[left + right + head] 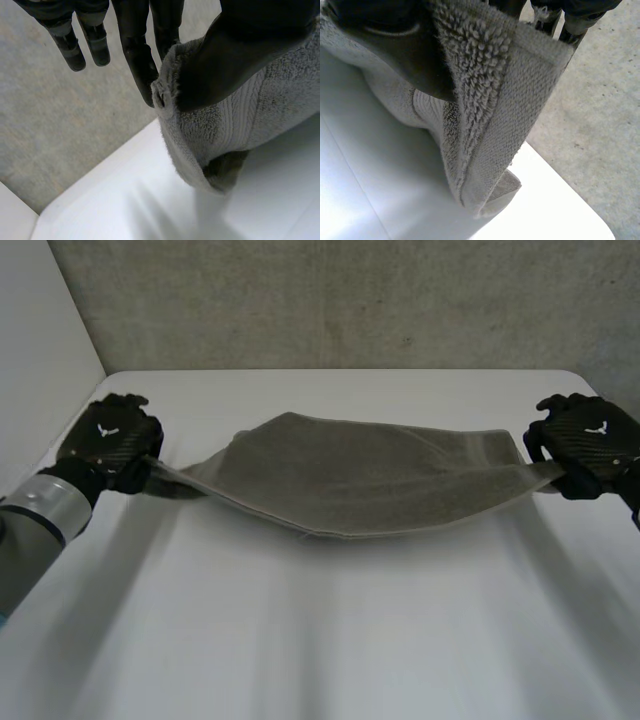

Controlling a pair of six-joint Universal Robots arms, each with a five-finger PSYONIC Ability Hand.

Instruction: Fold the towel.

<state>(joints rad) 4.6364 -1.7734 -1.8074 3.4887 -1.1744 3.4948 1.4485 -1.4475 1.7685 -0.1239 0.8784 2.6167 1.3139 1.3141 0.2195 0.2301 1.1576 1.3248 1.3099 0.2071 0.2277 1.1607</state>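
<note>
Now | left robot hand (118, 448) pinches towel (350, 475) end | right robot hand (585, 445) pinches other end | white emblem (104, 429) on both

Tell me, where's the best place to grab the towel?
At its two short ends, coming from the outer sides. The towel hangs stretched long between the left hand and right hand, each pinching an end, its middle sagging towards the table. A grab in the middle would probably bunch it.

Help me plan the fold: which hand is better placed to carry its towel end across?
Neither clearly. The left hand and the right hand each pinch one end of the towel, which stretches between them over the table; either probably works.
</note>
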